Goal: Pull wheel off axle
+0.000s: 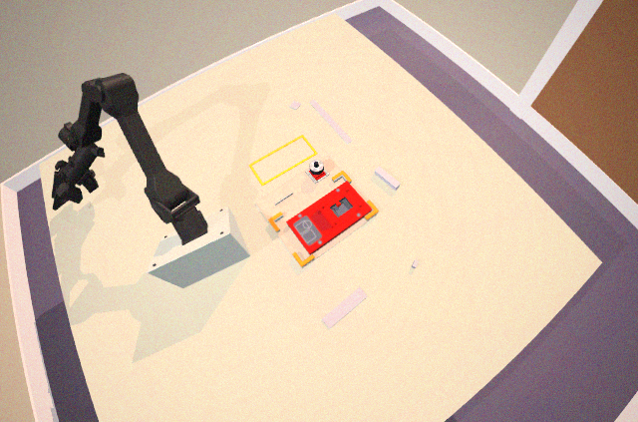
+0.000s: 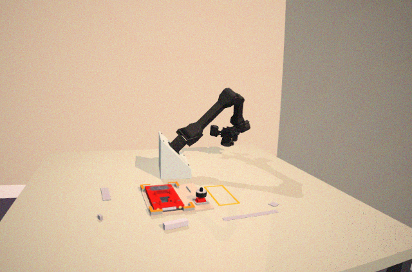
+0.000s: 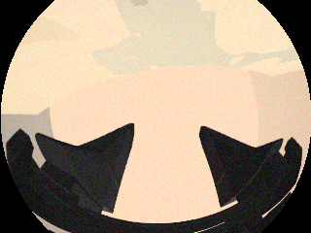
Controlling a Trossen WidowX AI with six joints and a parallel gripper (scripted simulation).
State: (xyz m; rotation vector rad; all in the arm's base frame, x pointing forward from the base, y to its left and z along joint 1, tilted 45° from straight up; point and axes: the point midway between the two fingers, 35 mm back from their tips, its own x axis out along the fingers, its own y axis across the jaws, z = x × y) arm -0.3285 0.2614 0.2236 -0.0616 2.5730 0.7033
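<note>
The wheel (image 1: 316, 167) sits on its upright axle above a small red base (image 1: 317, 175), just at 4 o'clock of the yellow marked area (image 1: 282, 160), so the carry should be short. The red board (image 1: 329, 215) lies at 6 o'clock of it. The gripper (image 1: 67, 191) hangs well apart, at 9 o'clock over the desk (image 1: 464, 231), jaws spread and holding nothing.
</note>
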